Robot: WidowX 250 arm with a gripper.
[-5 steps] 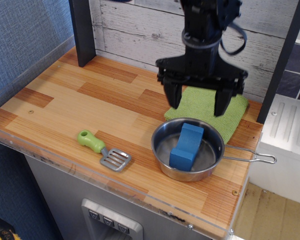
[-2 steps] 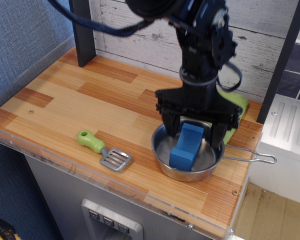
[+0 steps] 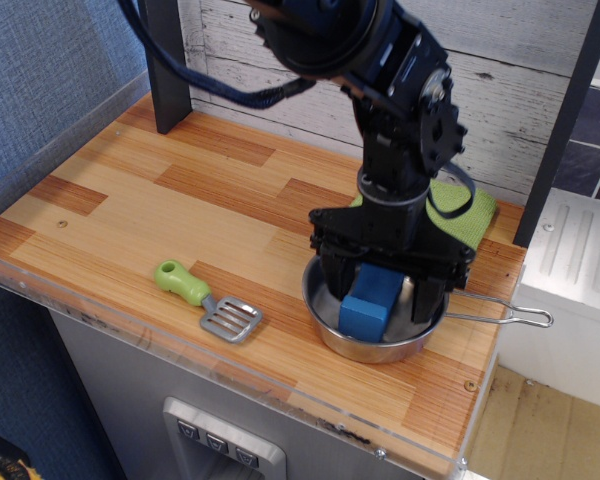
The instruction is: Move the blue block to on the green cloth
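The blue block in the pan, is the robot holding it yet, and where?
Not yet. The end effector is open, its fingers either side of the blue block in the pan, not closed on it.

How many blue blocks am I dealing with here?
1: the blue block sits in the steel pan, between the gripper's open fingers. The arm hides part of the pan and green cloth.

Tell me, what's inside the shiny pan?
The blue block is inside the steel pan, lying lengthwise. The gripper reaches in with a finger on each side of it. The arm covers the block's top and the pan's back edge.
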